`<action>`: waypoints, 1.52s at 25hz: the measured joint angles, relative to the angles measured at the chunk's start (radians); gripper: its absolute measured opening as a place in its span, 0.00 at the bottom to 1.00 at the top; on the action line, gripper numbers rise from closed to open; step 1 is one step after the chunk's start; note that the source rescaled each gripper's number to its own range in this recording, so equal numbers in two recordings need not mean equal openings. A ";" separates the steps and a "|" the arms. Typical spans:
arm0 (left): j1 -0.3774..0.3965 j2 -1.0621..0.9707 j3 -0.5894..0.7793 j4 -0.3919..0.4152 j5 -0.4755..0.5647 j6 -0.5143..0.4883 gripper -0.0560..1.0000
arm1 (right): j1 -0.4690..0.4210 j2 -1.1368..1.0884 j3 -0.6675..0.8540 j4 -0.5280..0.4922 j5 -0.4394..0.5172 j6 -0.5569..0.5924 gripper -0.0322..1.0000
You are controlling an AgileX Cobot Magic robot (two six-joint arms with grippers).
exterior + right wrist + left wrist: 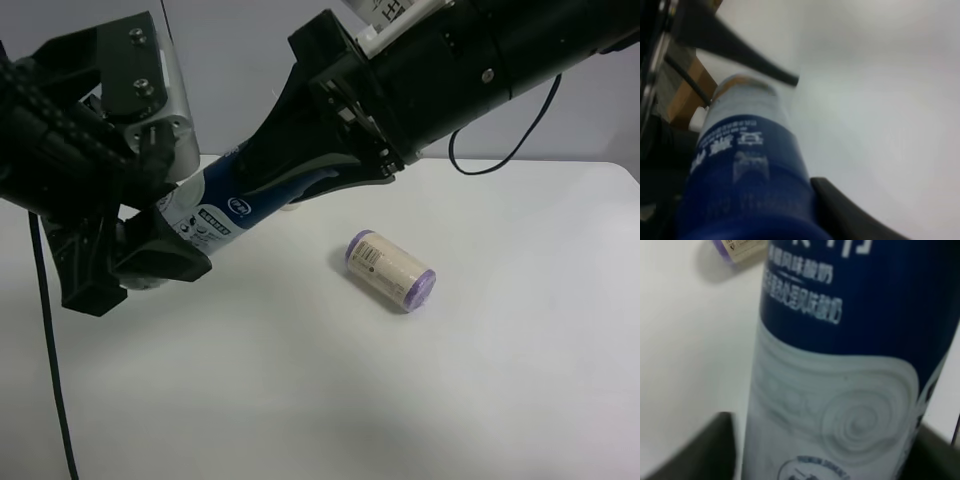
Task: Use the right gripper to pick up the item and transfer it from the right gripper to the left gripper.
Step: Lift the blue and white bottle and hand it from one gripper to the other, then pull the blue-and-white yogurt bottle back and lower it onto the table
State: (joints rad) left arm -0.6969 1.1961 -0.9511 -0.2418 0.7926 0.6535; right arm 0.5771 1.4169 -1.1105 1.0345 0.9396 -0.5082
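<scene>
Right end effector (272, 180) and left end effector (160, 235) both clamp the bottle (225, 210) between them. I'd release the right gently, no sideways tug.

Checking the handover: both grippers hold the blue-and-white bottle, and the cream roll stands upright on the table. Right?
No: the cream roll lies on its side on the table, as the exterior high view shows. The left gripper and right gripper do hold the bottle.
</scene>
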 joint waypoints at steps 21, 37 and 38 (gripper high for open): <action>-0.002 0.001 -0.003 0.009 0.023 0.045 0.06 | 0.000 -0.001 0.000 0.023 0.020 -0.010 0.98; -0.002 0.001 -0.003 0.009 0.024 0.045 0.06 | 0.000 -0.021 0.000 -0.095 0.204 0.106 1.00; -0.002 0.001 -0.003 0.009 0.024 0.045 0.06 | 0.000 -0.032 0.000 -0.113 0.209 0.115 1.00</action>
State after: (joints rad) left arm -0.6988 1.1973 -0.9545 -0.2327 0.8162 0.6980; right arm 0.5771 1.3851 -1.1105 0.9218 1.1489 -0.3936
